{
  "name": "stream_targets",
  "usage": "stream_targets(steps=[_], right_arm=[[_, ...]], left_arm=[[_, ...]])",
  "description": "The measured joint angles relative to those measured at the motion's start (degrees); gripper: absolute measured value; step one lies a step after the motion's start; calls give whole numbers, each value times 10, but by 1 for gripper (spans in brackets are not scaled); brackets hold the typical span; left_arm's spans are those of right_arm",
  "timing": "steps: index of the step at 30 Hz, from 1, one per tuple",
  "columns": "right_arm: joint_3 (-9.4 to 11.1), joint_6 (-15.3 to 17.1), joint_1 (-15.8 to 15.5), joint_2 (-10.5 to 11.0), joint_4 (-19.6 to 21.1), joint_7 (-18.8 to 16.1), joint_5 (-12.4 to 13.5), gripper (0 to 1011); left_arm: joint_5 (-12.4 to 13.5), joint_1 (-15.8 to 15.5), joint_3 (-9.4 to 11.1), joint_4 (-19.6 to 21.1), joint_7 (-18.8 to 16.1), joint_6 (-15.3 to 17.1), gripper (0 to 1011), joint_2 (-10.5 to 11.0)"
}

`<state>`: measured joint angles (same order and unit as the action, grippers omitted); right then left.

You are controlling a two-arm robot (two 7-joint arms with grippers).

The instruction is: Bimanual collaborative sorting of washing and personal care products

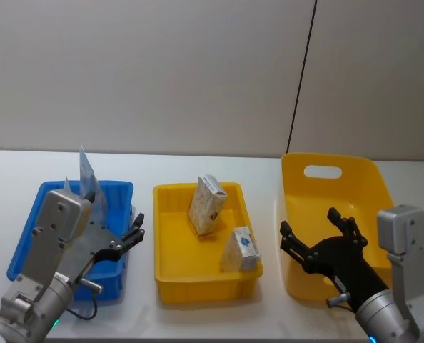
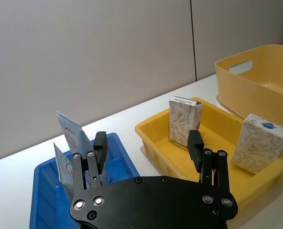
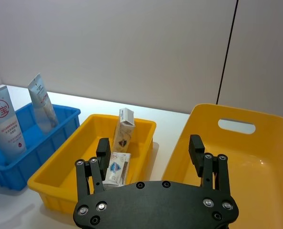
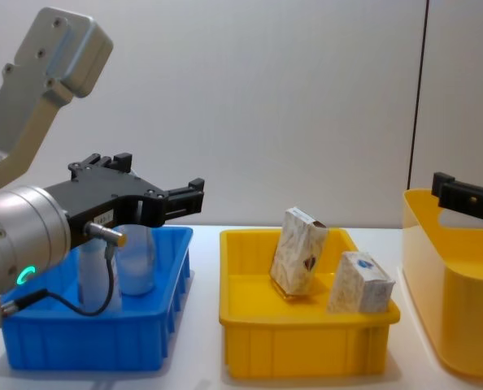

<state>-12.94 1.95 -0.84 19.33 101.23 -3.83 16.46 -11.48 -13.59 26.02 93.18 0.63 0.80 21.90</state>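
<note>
Left gripper (image 1: 135,230) hovers, jaws apart, near upright tubes (image 1: 89,175).

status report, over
Left gripper open above blue bin, right gripper open above yellow tub. Two tubes in bin, two cartons in yellow tray. Nothing blocking.

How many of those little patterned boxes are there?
2. Both are in the middle yellow tray: the back carton tilted near the rear, the front carton by the front right corner. The left gripper hides part of the blue bin, so another might be hidden.
</note>
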Motion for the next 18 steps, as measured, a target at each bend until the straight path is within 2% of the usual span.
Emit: stream_targets(steps=[18], right_arm=[[0, 0, 0, 0, 0, 0, 0, 1004]], left_arm=[[0, 0, 0, 0, 0, 0, 1001, 0]])
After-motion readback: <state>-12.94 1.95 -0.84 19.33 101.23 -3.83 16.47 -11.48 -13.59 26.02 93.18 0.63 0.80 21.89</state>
